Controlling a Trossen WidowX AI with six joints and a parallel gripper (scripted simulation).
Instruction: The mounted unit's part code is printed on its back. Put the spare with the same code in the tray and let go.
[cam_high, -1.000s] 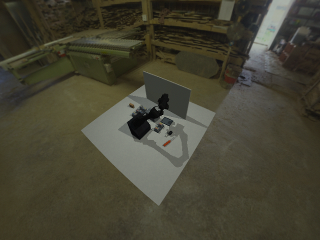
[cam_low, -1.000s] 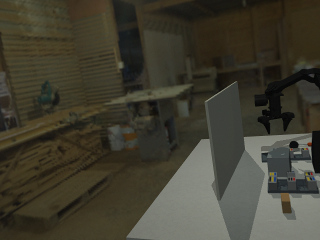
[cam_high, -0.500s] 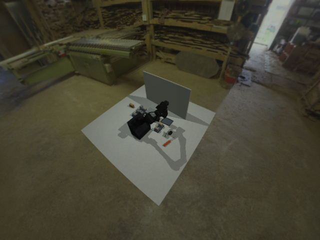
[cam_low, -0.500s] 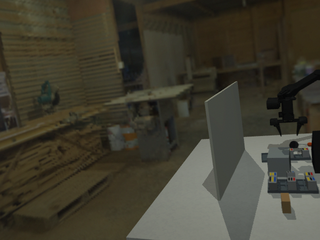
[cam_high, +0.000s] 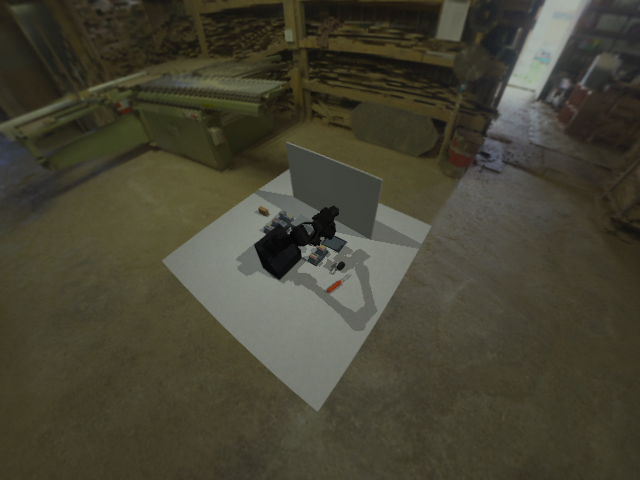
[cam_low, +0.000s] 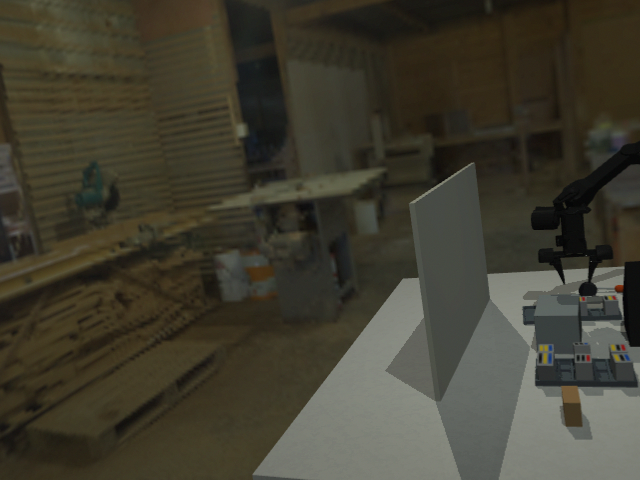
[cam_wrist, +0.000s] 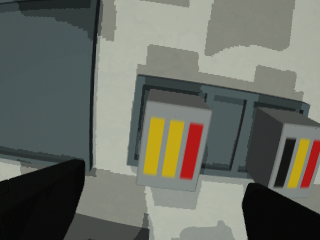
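In the wrist view, the dark tray (cam_wrist: 43, 76) fills the upper left. In the middle sits the yellow-yellow-red spare (cam_wrist: 172, 140). The end effector (cam_wrist: 160, 227) is partly open and holds nothing. It could bump the black-yellow-red spare (cam_wrist: 287, 150) on the right and grab it by mistake.

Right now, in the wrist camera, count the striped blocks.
2. The yellow-yellow-red block stands at the centre; the black-yellow-red block stands to its right, near the frame edge. Others may lie outside this view.

White table (cam_high: 289, 330) with upright panel (cam_high: 336, 188), tray (cam_high: 333, 242), screwdriver (cam_high: 337, 283), wooden block (cam_high: 263, 210).
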